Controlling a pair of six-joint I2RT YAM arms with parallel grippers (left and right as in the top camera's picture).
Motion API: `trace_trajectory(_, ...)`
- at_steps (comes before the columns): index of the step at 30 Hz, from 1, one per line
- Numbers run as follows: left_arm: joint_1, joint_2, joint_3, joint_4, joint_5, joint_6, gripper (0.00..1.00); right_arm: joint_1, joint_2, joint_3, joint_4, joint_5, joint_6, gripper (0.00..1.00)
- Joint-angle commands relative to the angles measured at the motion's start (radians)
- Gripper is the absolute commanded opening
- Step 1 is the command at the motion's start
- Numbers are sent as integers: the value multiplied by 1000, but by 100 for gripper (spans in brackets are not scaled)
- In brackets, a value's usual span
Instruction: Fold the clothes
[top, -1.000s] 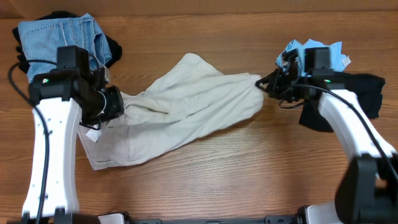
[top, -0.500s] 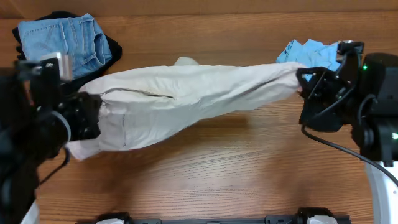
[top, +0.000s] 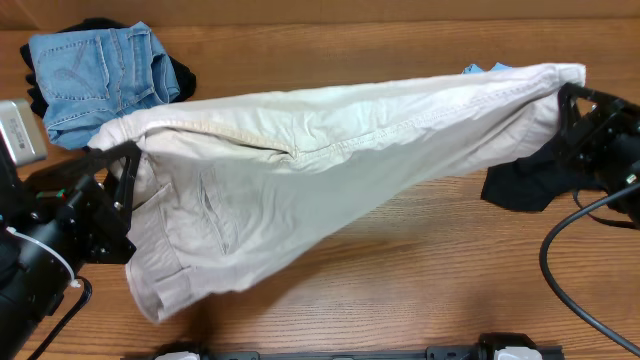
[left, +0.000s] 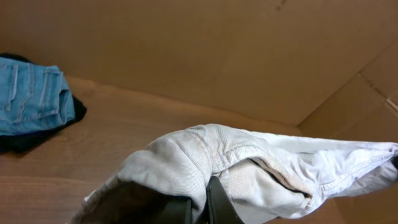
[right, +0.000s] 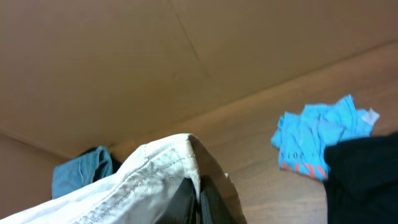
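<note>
The cream-beige trousers (top: 320, 170) hang stretched in the air between both arms, one long edge along the top and pockets showing. My left gripper (top: 128, 160) is shut on the cloth at the left end; in the left wrist view the fabric (left: 205, 155) bunches over the pinched fingers of that gripper (left: 202, 202). My right gripper (top: 570, 98) is shut on the stitched hem at the right end, seen close in the right wrist view (right: 199, 199). Folded blue denim (top: 100, 62) lies at the back left on a black piece (top: 182, 78).
A black garment (top: 525, 185) lies on the wooden table (top: 400, 300) at the right, partly under the trousers. A light-blue printed tee (right: 320, 140) sits beside it. A brown cardboard wall (left: 217, 50) stands behind the table. Cables (top: 560, 260) trail from the right arm.
Both arms rose and pulled apart. The trousers went from hanging loosely between the grippers to a taut span held in the air, closer to the camera.
</note>
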Motion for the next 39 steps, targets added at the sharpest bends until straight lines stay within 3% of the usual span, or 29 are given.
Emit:
trace_trajectory(1, -2, 43, 23, 95, 22, -72, 4, -4, 24, 25, 66, 23, 8, 4)
trace_trajectory(8, -3, 311, 23, 376, 46, -138, 4, -4, 275, 25, 339, -15, 29, 4)
trace_trajectory(10, -37, 436, 23, 577, 134, -172, 4, -4, 352, 25, 460, -17, 33, 4)
trace_trajectory(13, -162, 529, 23, 799, 162, -256, 4, -33, 364, 26, 522, 18, 32, 4)
trace_trajectory(16, -299, 527, 29, 858, 154, -235, 4, -102, 340, 26, 489, 20, 32, 4)
trace_trajectory(21, -507, 474, 93, 726, 118, -217, 4, -223, 248, 26, 321, 20, 31, 4)
trace_trajectory(26, -653, 331, 116, 411, -284, -206, 4, -229, 117, 26, 205, -77, 28, 4)
trace_trajectory(29, -664, 282, 116, 309, -383, -192, 4, -229, 70, 26, 198, -145, 34, 4)
trace_trajectory(33, -659, 329, 115, 262, -556, -149, 4, -228, 121, 26, 212, -150, 55, 4)
trace_trajectory(36, -623, 434, 115, 282, -581, -120, 4, -220, 247, 26, 261, -182, 55, 4)
trace_trajectory(39, -537, 631, 115, 466, -577, -10, 4, -187, 418, 26, 440, -243, 74, 4)
